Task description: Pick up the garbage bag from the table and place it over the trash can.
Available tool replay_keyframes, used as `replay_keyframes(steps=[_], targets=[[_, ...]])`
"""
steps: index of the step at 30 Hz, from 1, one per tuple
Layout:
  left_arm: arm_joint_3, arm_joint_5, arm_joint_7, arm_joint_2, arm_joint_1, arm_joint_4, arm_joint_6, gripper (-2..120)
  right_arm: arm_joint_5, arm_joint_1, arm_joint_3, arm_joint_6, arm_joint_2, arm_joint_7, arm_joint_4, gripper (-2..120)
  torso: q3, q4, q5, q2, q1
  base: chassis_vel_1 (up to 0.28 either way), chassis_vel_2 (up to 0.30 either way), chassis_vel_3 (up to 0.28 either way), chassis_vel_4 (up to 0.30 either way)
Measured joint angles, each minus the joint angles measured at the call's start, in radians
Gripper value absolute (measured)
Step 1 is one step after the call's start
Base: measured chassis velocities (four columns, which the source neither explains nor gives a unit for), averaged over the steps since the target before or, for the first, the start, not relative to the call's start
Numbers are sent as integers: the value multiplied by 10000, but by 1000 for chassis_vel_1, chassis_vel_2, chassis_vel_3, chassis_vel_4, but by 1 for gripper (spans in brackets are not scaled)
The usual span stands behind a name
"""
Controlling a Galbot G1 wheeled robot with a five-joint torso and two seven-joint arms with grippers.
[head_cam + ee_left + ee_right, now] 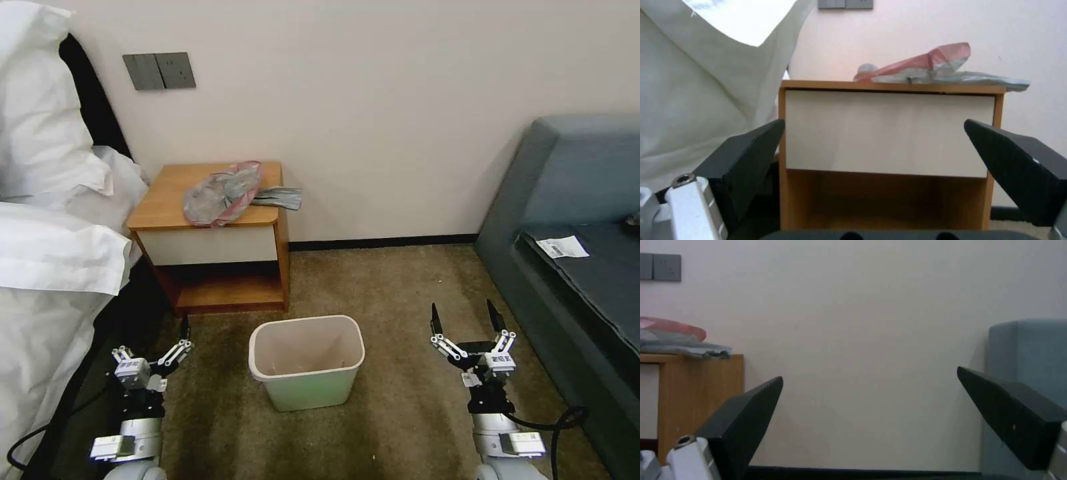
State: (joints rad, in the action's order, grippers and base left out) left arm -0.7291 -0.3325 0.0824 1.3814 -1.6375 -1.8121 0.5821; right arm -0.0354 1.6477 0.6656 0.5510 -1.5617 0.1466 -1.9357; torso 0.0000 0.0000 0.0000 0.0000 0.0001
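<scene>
The garbage bag (230, 191) lay crumpled on top of the table (167, 200), toward its right side. One grey end of the bag hung out past the table's right edge. The bag was grey with a pinkish-red edge. The table stood against the far wall (400, 120), with a white drawer front (207, 245) and an open shelf (227, 290) under it. White bedding (47, 253) was just to the left of the table.

The trash can (307, 387) stood upright on the brown carpet (400, 287), nearer to the robot than the table and a little to the right of it. It was pale green outside and beige inside. It was well apart from the bag.

The left gripper (175, 341) hung well above the floor, to the left of the trash can and in front of the bedding. Its arm pointed forward toward the table. In the left wrist view its two black fingers (746, 156) stood wide apart, with the drawer front between them, and held nothing.

The right gripper (467, 319) hung well above the floor on the right side of the trash can, near a grey-blue sofa (580, 200). Its fingers pointed up and away from the robot. They were spread wide too and held nothing. A white paper (562, 247) lay on the sofa seat.
</scene>
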Motion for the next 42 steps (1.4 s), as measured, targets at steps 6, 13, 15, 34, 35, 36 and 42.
replay_keyframes(steps=[6, 13, 15, 34, 35, 36, 42], targets=[[0, 0, -1, 0, 0, 0, 0, 100, 0, 0, 0, 0, 0, 0, 0, 100, 0, 0, 0, 0, 0, 0, 0, 0, 0], [0, 0, 0, 0, 0, 0, 0, 100, 0, 0, 0, 0, 1, 0, 0, 100, 0, 0, 0, 0, 0, 0, 0, 0, 0], [-17, 153, 3, 82, 115, 48, -95, 100, 153, -7, 128, 66, -54, -32, 242, 100, 0, 5, 1, 0, -1, 0, 0, 0, 0], [-71, 1142, 445, 1059, 709, 360, -999, 100, 945, 196, 587, 225, -463, 208, 582, 100, 0, 1, -2, -2, -1, 0, 0, 0, 0], [-73, 1169, 444, 1071, 656, 284, -965, 100, 930, 116, 579, 200, -448, 298, 547, 100, 0, 0, 1, -2, -1, 0, 0, 0, 0], [-79, 1199, 445, 1077, 606, 188, -933, 100, 919, -13, 554, 169, -394, 383, 526, 100, 0, 0, 0, -2, -1, 0, 0, 0, 0], [-199, 1365, 423, 1032, 553, -150, -600, 100, 1191, -1076, 132, 35, 56, 579, 509, 100, 0, 0, 0, -2, 0, 0, 0, 0, 0]])
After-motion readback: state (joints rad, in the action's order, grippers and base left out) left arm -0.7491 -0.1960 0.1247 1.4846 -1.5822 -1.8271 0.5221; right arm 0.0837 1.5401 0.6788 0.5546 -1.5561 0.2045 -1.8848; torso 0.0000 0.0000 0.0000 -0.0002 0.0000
